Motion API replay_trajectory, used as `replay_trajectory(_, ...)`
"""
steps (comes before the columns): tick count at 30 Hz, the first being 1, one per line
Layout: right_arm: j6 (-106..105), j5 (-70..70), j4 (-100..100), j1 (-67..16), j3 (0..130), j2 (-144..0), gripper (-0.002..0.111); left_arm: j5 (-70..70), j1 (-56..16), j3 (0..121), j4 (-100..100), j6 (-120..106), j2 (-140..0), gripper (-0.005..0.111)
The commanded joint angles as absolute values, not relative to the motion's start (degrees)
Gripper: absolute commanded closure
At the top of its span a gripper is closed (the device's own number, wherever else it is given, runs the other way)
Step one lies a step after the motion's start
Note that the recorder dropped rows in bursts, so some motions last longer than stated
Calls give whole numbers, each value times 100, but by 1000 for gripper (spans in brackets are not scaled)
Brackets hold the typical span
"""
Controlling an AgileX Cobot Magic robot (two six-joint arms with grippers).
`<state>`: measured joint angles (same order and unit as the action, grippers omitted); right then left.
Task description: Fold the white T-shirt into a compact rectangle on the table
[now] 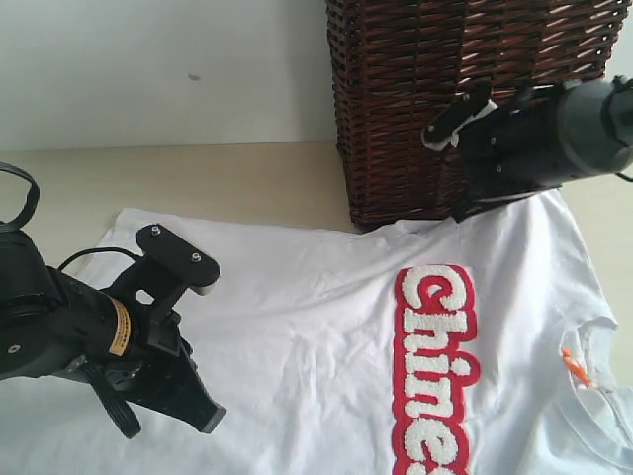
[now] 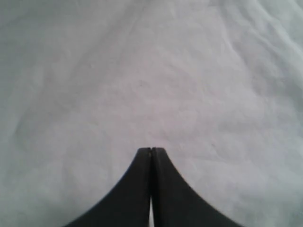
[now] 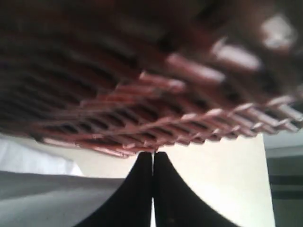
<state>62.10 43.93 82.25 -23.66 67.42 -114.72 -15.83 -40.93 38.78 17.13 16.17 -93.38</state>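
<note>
Left claw (image 2: 151, 150): clenched, fingertips pressed flat together, no cloth caught between them. Hangs low over plain white fabric at the end of the white T-shirt (image 1: 297, 327) away from the collar (image 1: 593, 416) (contact with the cloth not decidable from either view). Shirt itself spread open and unfolded, chest side up, on the table (image 1: 227, 178); light creases only, filling the lower part of the exterior view and cut off by its bottom edge. Bare beige strip of table visible behind it, up to the white wall (image 1: 148, 59). Further right, fuzzy lettering (image 1: 435, 366) in white with a thick red outline, running sideways across the chest. Behind that, dark brown wicker basket (image 1: 415, 99) standing on the table, its base just touching or just beside the shirt's far edge. Right claw (image 3: 153, 153): also clenched, holding the shirt's edge, tips close against the basket's lower weave near the basket's foot. At far right, neckline with a small orange tag (image 1: 574, 366) just beside it.
</note>
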Motion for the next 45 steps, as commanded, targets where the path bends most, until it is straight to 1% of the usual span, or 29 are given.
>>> replay_trajectory(1, 5989, 3302, 8103, -2350, 6798, -10901, 108, -1555, -4109, 3866, 1731, 1648, -9333, 107)
replay_trajectory(4, 5413, 3026, 7646, -2350, 6798, -10744, 105, -1555, -4109, 3866, 1731, 1648, -9333, 107)
replay_trajectory(7, 4432, 3365, 6925, -2350, 6798, -10755, 95, -1567, -4109, 3866, 1731, 1648, -9333, 107)
replay_trajectory(9, 3729, 3878, 6502, -2331, 6798, -10838, 86, -1567, -4109, 3866, 1731, 1648, -9333, 107)
replay_trajectory(12, 3726, 4488, 6379, -2197, 6798, -10988, 74, -1579, -4109, 3866, 1731, 1648, -9333, 107)
replay_trajectory(13, 3912, 4581, 6343, -2136, 6798, -11021, 72, -1591, -4109, 3866, 1731, 1648, -9333, 107)
replay_trajectory(15, 4240, 4773, 6065, -2026, 6798, -11059, 72, -1601, -4109, 3866, 1731, 1648, -9333, 107)
replay_trajectory(17, 4082, 4776, 5596, -1996, 6773, -11069, 73, -1573, -4109, 3866, 1731, 1648, -9333, 107)
replay_trajectory(21, 2247, 4716, 4021, -1996, 6719, -11059, 78, -1407, -4109, 3866, 1910, 1628, -9333, 107)
replay_trajectory(25, 401, 4275, 2067, -1996, 6719, -10909, 78, -1314, -4109, 3866, 1910, 1666, -9333, 107)
replay_trajectory(28, -658, 3915, 1117, -1996, 6729, -10626, 78, -1398, -4109, 3866, 1899, 1666, -9333, 107)
replay_trajectory(31, -1361, 3863, 606, -1996, 6887, -10289, 78, -1459, -4109, 3866, 1886, 1666, -9301, 107)
replay_trajectory(33, -1383, 3904, 600, -1996, 7129, -10129, 72, -1487, -4109, 3866, 1863, 1666, -9298, 107)
replay_trajectory(35, -1383, 4216, 600, -1996, 7378, -10075, 60, -1540, -4109, 3866, 1862, 1666, -9295, 107)
replay_trajectory(37, -1409, 4792, 731, -2066, 7593, -10075, 46, -1628, -4109, 3866, 1862, 1666, -9285, 107)
replay_trajectory(39, -1566, 5232, 1046, -2125, 7647, -10075, 36, -1669, -4109, 3866, 1862, 1666, -9285, 107)
replay_trajectory(40, -1710, 5426, 1198, -2162, 7659, -10075, 33, -1684, -4109, 3866, 1862, 1666, -9275, 107)
replay_trajectory(41, -1927, 5583, 1321, -2199, 7659, -10075, 33, -1695, -4109, 3866, 1862, 1666, -9274, 107)
replay_trajectory(45, -2196, 5645, 1248, -2266, 7659, -10075, 35, -1718, -4109, 3866, 1862, 1666, -9274, 107)
